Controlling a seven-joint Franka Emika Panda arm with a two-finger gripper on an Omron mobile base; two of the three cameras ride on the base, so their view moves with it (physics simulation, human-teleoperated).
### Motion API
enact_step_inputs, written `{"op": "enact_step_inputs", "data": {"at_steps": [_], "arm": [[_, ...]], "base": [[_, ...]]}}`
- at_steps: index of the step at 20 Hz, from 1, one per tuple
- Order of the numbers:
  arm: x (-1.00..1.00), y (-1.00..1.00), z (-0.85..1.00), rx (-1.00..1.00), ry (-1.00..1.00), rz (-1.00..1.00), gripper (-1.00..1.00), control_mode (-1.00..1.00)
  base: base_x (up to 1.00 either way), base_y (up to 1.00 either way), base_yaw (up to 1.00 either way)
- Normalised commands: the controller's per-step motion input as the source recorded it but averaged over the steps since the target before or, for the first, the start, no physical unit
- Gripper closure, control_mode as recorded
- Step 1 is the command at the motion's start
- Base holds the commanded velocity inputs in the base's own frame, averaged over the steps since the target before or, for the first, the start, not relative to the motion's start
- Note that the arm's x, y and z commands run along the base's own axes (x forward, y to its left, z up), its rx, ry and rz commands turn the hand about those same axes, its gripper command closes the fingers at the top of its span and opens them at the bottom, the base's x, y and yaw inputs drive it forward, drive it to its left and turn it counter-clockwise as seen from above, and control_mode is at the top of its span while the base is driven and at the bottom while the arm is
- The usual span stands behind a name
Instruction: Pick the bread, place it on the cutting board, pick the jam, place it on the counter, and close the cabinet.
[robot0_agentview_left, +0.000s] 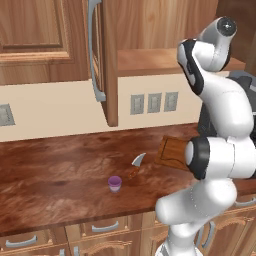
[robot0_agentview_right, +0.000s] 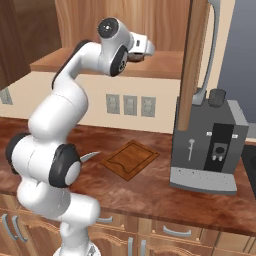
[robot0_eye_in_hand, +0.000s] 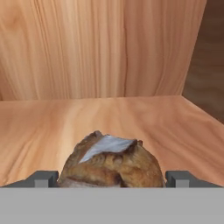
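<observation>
The arm reached up into the open cabinet (robot0_agentview_left: 110, 60), its hand (robot0_agentview_right: 136, 54) at the level of the light wooden shelf (robot0_agentview_right: 165, 65) inside. In the hand view the bread (robot0_eye_in_hand: 109, 162), a brown, crusty lump with a pale grey patch on top, sat on that shelf (robot0_eye_in_hand: 175, 127) directly between the two dark fingertips (robot0_eye_in_hand: 43, 178), one on each side of it. The tips stood spread to about the loaf's width; whether they actually touched or pinched it could not be told. Below, the dark reddish desk (robot0_agentview_left: 60, 175) carried a small purple cup, standing upright near the front edge. Just beside it to the right lay a knife (robot0_agentview_left: 136, 164) with a curved grey blade. The cutting board (robot0_agentview_right: 130, 160) lay flat farther right, bare on top, near a grey coffee machine (robot0_agentview_right: 210, 150). The cabinet door (robot0_agentview_right: 195, 65) with its long grey bar handle (robot0_agentview_left: 95, 55) hung open, edge-on above the desk. Grey wall sockets (robot0_agentview_left: 154, 102) showed on the pale wall behind.
</observation>
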Motion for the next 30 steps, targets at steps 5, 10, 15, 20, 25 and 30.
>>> {"op": "enact_step_inputs", "data": {"at_steps": [5,10,15,20,25,30], "arm": [[-0.5,0.0,0.0,0.0,0.08,0.0,1.0,-1.0],[-0.54,0.0,0.0,0.0,0.1,0.0,1.0,-1.0],[-0.42,0.0,-0.04,0.0,0.1,0.0,1.0,-1.0],[-0.33,0.01,-0.12,0.0,0.07,0.0,1.0,-1.0],[-0.18,0.02,-0.22,0.0,0.03,0.0,1.0,-1.0],[-0.01,0.01,-0.27,0.0,0.0,0.0,1.0,-1.0]], "base": [[0.0,0.0,0.0],[0.0,0.0,0.0],[0.0,0.0,0.0],[0.0,0.0,0.0],[0.0,0.0,0.0],[0.0,0.0,0.0]]}}
